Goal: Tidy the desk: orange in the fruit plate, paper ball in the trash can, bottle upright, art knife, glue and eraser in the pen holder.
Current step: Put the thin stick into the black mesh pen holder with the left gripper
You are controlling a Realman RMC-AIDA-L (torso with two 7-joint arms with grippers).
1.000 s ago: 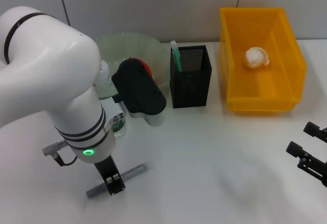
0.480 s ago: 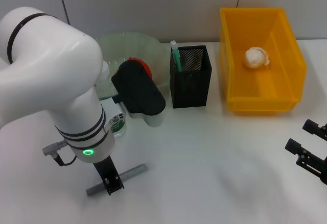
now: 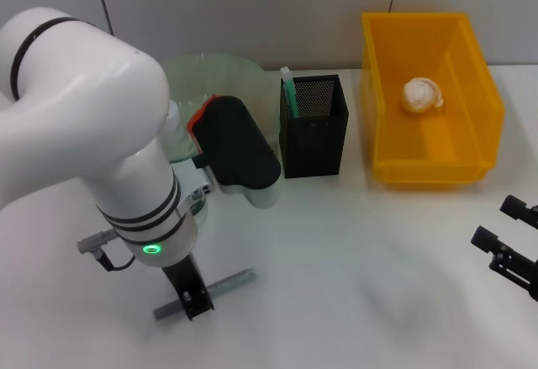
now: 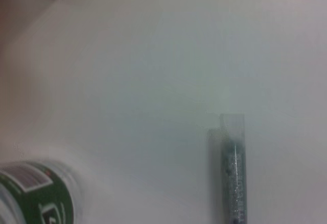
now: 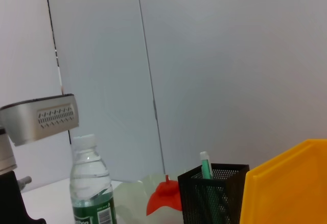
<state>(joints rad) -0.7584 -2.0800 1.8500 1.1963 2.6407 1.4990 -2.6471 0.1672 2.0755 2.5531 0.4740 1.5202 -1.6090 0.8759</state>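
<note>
White worktop (image 3: pixel 336 260) carries the yellow trash can (image 3: pixel 430 100), paper ball (image 3: pixel 421 94) inside, right of the black pen holder (image 3: pixel 313 125). Left gripper (image 3: pixel 193 299), front-left of the holder, has its jaws closed around the grey art knife (image 3: pixel 223 285); an off-centre grip may let it swivel. Right gripper (image 3: pixel 513 251) idles open, far right.

The left arm (image 3: pixel 80 125) has a big, smooth, glossy white shell with rounded shapes. A thin black ring runs around its upper part, and three black bands go around the wrist section. Under these bands a green ring light (image 3: pixel 151 250) glows. A small grey connector with a thin dark cable sticks out beside it. A black block with a white base sits on the arm. The left gripper (image 3: pixel 192 297) is black, and the right gripper (image 3: pixel 514 243) is black too.
</note>
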